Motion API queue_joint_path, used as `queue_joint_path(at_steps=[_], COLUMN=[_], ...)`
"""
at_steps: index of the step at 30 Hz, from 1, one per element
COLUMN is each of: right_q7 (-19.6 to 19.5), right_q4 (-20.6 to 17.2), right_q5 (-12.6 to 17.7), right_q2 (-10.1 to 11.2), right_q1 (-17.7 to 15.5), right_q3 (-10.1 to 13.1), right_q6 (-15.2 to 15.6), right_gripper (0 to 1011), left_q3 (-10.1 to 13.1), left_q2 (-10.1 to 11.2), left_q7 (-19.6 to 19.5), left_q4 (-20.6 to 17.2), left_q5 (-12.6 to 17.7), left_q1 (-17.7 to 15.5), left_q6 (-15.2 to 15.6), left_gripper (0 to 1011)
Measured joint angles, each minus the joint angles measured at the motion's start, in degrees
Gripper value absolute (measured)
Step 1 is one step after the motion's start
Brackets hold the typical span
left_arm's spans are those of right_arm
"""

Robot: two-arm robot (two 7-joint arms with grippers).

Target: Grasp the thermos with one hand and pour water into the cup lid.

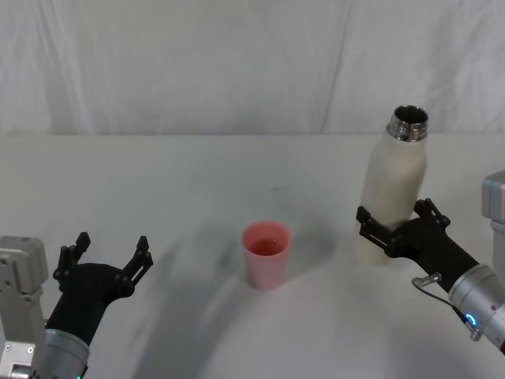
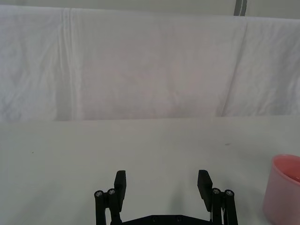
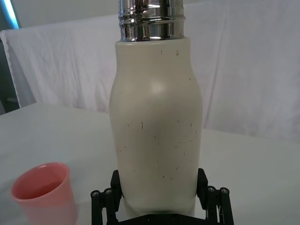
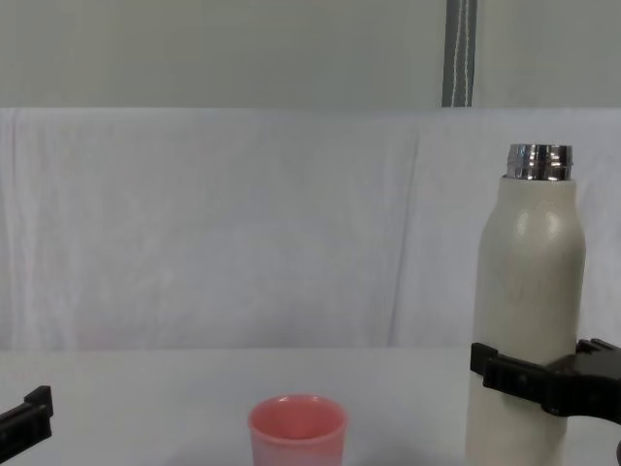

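The thermos (image 1: 393, 189) is a tall cream-white bottle with an open steel neck, held upright just above the right of the table. My right gripper (image 1: 394, 213) holds its lower body, one finger on each side, as the right wrist view shows close up around the thermos (image 3: 157, 122). The cup lid (image 1: 266, 254), a small pink cup, stands upright at the table's middle, left of the thermos, and seems to hold some liquid. My left gripper (image 1: 112, 242) is open over the near left of the table, holding nothing.
A white cloth hangs as a backdrop behind the table. Bare table top lies between the cup lid and each gripper. In the left wrist view the cup lid (image 2: 283, 190) sits well off to the side of the open left gripper (image 2: 161, 180).
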Motion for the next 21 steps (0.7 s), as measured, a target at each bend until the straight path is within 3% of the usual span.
queue_joint_path(at_steps=[21], right_q7=[-1.8], right_q4=[1.7], right_q5=[-0.6], right_q2=[-0.2], right_q1=[0.6], right_q3=[-1.1], right_q6=[-0.8], right_gripper=[957], left_q3=[0.0], left_q2=[0.0], left_q7=[0.0], left_q4=[0.0], left_q5=[0.0], left_q1=[0.0], left_q6=[0.0], left_gripper=[1001])
